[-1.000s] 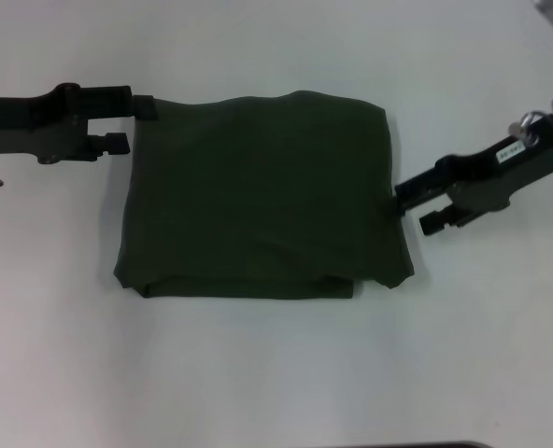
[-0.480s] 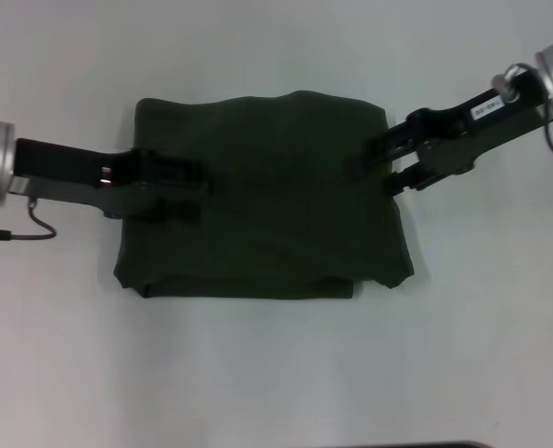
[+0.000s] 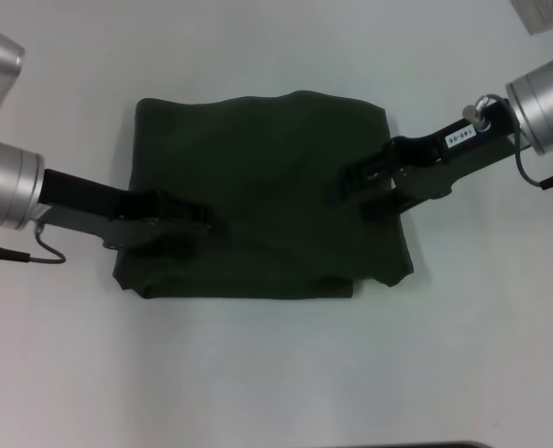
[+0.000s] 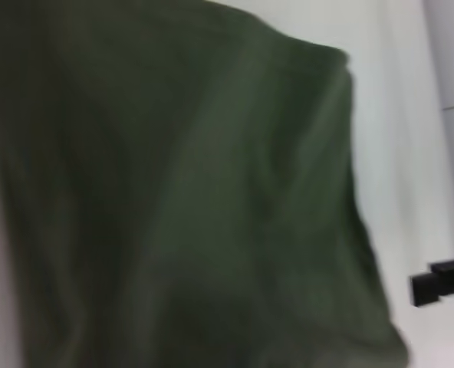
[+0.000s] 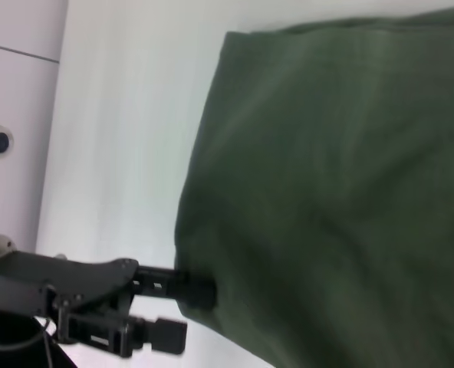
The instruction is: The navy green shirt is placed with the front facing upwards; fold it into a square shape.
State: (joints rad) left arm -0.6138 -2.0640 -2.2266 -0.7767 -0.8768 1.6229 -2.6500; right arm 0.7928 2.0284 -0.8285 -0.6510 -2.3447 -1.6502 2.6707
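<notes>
The navy green shirt lies on the surface as a near-square fold beneath both pincers. Step in hand: final check or smoothing; the next move probably calls for withdrawal. Left pincer and right pincer extend over the cloth; both are open.

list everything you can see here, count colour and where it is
navy green shirt: one, dark olive green, folded into a rough square in the middle of the table, plain side up
table: one, white, under the shirt
left gripper: one, black on a silver arm, over the shirt's left part near its front edge
right gripper: one, black on a silver arm, over the shirt's right part
</notes>
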